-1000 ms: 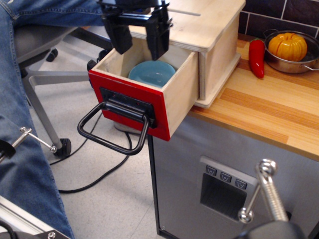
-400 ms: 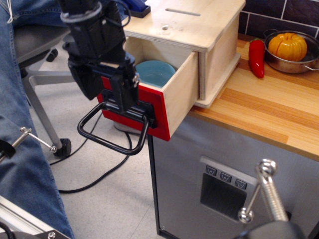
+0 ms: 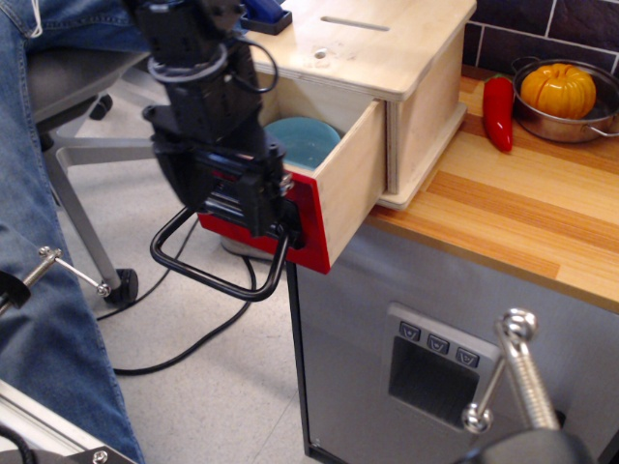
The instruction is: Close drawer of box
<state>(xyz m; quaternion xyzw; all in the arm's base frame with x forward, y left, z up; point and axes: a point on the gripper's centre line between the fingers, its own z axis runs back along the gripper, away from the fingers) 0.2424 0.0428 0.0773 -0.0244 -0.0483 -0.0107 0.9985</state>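
On the wooden desk [image 3: 522, 222] sits the plywood box [image 3: 406, 68], its drawer [image 3: 334, 193] pulled out over the edge. Against the drawer's red front presses the black hand [image 3: 247, 198], grip state hidden. Inside lies a blue bowl [image 3: 305, 140].

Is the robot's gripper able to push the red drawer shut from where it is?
Probably yes. The gripper is right against the drawer front above the handle, and nothing seems to block its way into the box.

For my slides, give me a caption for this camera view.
Gripper pressed against the red front of the open drawer of the box, a blue bowl inside.
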